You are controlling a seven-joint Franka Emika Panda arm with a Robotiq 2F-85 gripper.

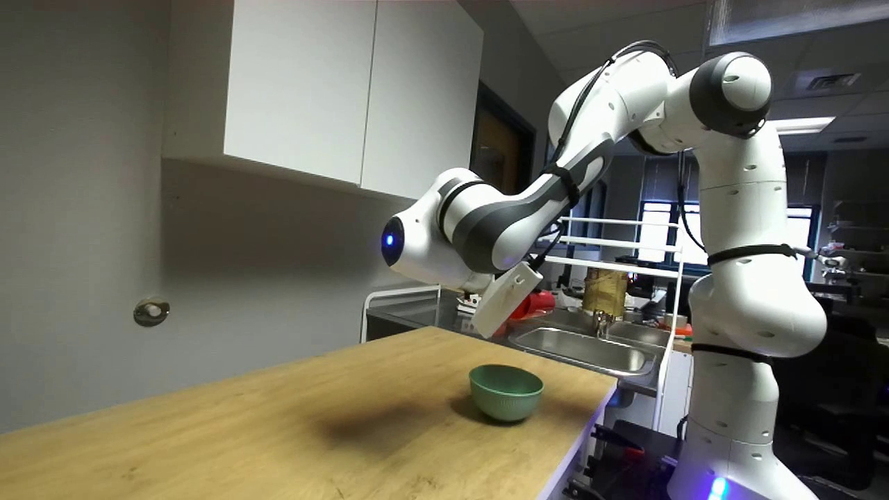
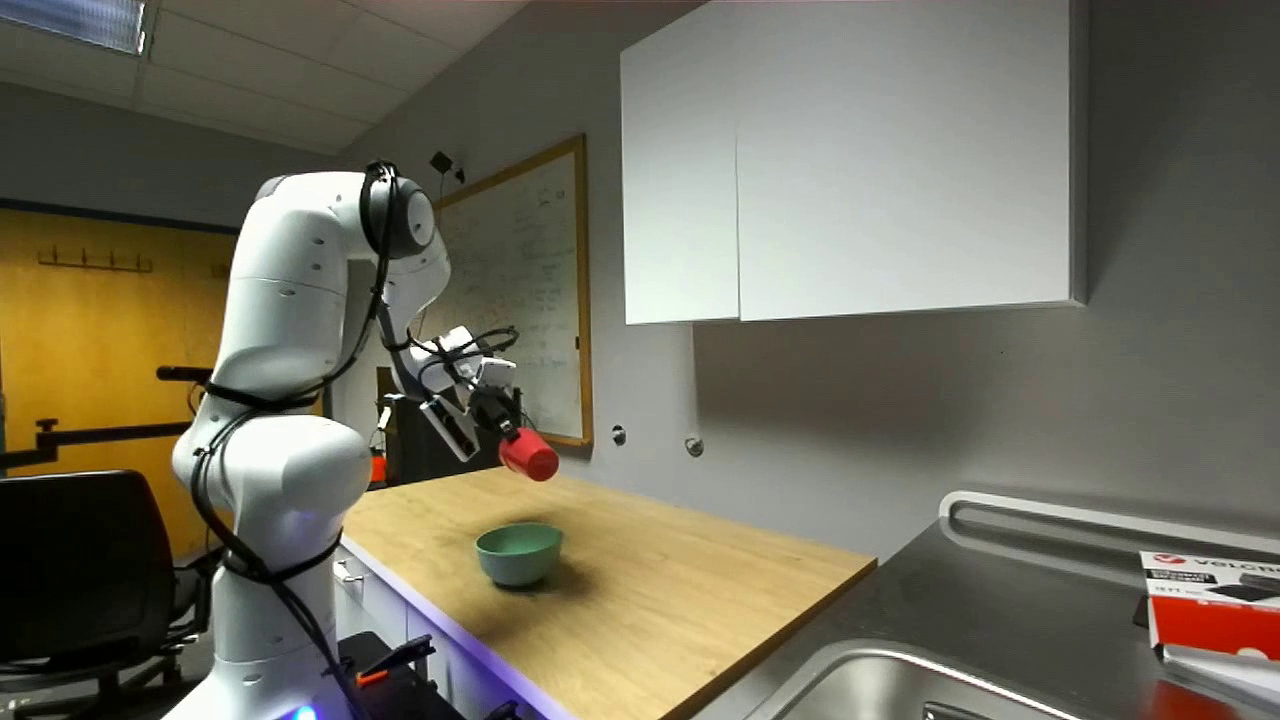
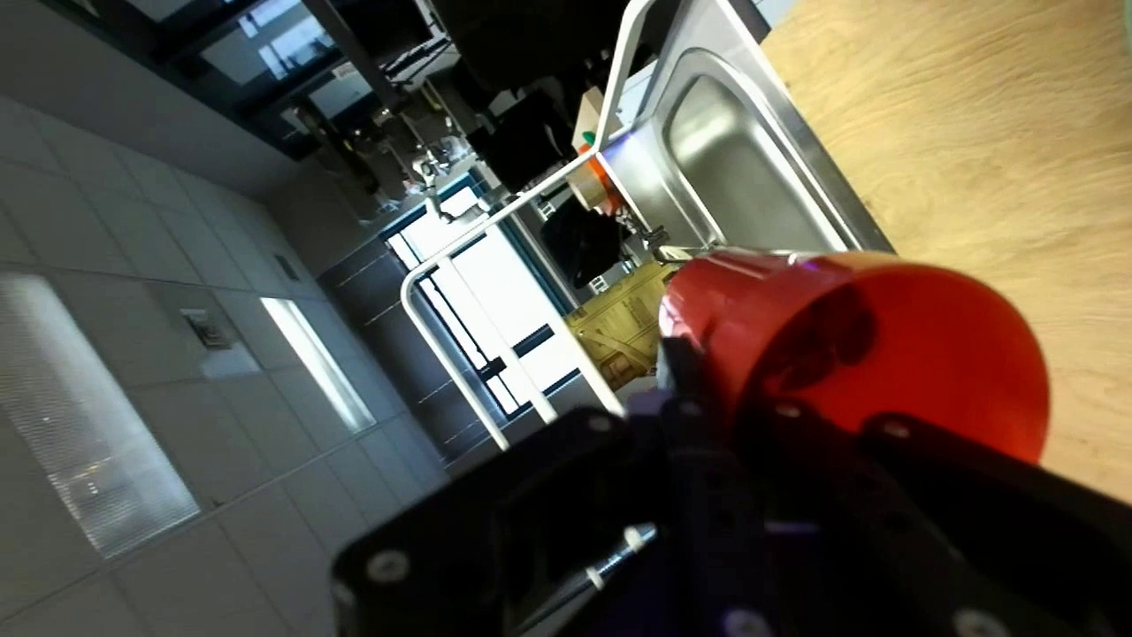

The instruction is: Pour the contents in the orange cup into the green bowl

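Observation:
The orange cup (image 2: 528,454) is red-orange and held in the air above the table, tilted on its side, its base facing that exterior camera. In the wrist view the cup (image 3: 937,354) shows its open mouth. My gripper (image 2: 511,430) is shut on the cup's rim wall, one finger outside it. A dark shape lies inside the cup; I cannot tell whether it is contents or a finger. The teal-green bowl (image 1: 507,401) stands upright on the table, lower than the cup, and also shows in an exterior view (image 2: 518,562). Its bottom inside is hidden.
The wooden table (image 1: 278,423) carries the bowl near its front edge. A white wall cabinet (image 2: 860,170) hangs over the back. Past the table end are a sink (image 1: 583,347), a white rack (image 1: 667,361) and a red-and-white box (image 2: 1210,610).

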